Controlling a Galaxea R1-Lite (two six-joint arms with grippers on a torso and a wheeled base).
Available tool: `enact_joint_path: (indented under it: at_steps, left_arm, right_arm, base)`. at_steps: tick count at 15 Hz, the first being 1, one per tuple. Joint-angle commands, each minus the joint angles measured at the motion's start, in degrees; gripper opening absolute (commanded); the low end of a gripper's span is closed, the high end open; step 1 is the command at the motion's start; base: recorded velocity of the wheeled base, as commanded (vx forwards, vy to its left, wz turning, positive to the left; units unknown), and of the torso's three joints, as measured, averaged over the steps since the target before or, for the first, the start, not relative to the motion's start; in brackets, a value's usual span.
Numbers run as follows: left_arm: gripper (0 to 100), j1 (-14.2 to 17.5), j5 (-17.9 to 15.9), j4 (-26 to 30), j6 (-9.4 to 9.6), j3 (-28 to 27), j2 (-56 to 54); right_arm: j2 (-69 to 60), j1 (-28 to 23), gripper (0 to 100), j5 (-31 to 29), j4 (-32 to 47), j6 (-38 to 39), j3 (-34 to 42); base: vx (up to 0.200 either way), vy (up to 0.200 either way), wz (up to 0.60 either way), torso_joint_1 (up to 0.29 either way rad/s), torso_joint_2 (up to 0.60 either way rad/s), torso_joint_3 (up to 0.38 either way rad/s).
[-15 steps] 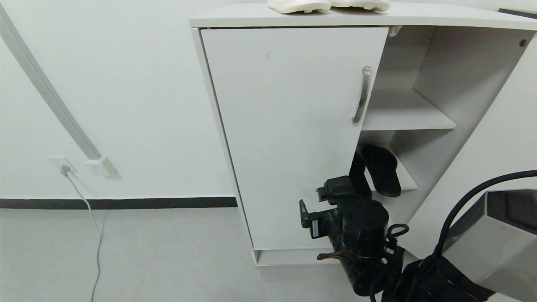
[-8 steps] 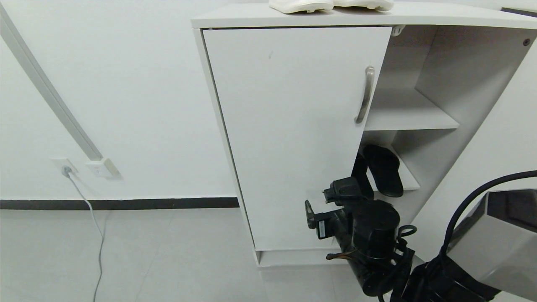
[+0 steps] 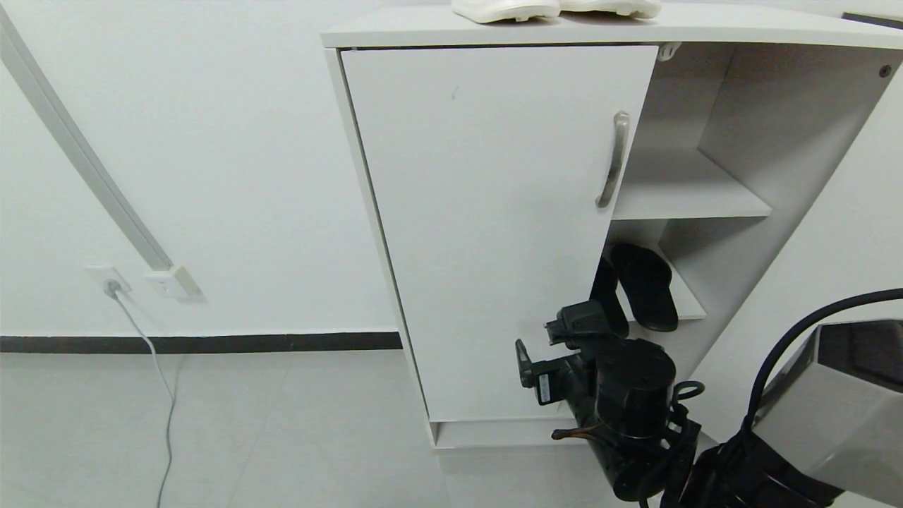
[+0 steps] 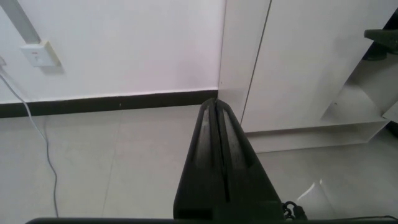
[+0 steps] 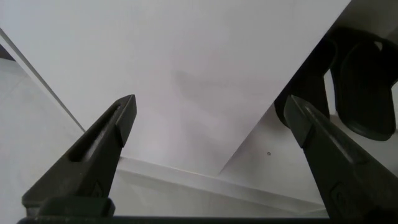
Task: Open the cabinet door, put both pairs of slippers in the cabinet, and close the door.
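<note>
Currently we find the cabinet (image 3: 762,106) open on its right side, its left door (image 3: 487,212) closed. The white slippers (image 3: 508,8) lie on top, not yet shelved; the black slippers (image 3: 645,286) sit low inside. The right gripper (image 5: 210,106) is spread wide and empty beside the left door's lower edge; the left gripper (image 4: 216,106) is pressed closed, holding nothing. We judge that, rising toward the top, the right gripper could clip that door edge or drag the black pair out.

This is a plain indoor room, like a hallway. A white wall (image 3: 211,141) meets a grey tiled floor (image 3: 282,430), with a black strip (image 3: 197,342) between them. At 9 o'clock, a wall plug (image 3: 106,279) has a cable (image 3: 166,409) hanging down. At 2 o'clock stands a white shoe cabinet (image 3: 395,32) with black slippers (image 3: 642,286) inside.
</note>
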Motion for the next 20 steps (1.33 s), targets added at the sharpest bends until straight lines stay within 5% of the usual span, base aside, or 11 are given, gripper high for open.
enact_joint_path:
  at_steps: [1, 20]
  left_arm:
    - [0, 0.0, 0.0, 0.0, 0.00, 0.0, 0.1]
    - [0, 0.0, 0.0, 0.0, 0.00, 0.0, 0.1]
  right_arm:
    - [0.2, 0.0, 100, 0.0, 0.0, 0.0, 0.0]
    - [0.2, 0.0, 100, 0.0, 0.1, -0.5, 0.0]
  base:
    - [0.000, 0.000, 0.00, 0.000, 0.00, 0.000]
    - [0.000, 0.000, 0.00, 0.082, -0.40, -0.317]
